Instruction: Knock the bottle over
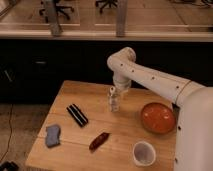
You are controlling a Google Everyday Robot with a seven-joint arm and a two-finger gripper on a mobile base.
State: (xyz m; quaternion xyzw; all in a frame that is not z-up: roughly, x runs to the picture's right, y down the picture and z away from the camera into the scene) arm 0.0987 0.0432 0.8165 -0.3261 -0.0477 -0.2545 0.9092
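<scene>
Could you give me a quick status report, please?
Gripper shut, just above the small slim clear bottle. Bottle upright, not yet knocked over. Flat black rectangular bar lies apart, not in the way.

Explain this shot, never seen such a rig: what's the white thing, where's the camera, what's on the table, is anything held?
The white thing is a mobile robot's single arm, reaching in from the right. At its end is a two-finger gripper, closed and pointing down at the top of a small clear bottle, which stands upright on the wooden table. I cannot tell whether it touches the bottle; nothing is lifted. There is only one camera, looking down over the table from beside the robot's body; its mount is unknown. Also on the table are a black bar, a blue-grey sponge, a dark red oblong item, an orange-red bowl and a white cup.
</scene>
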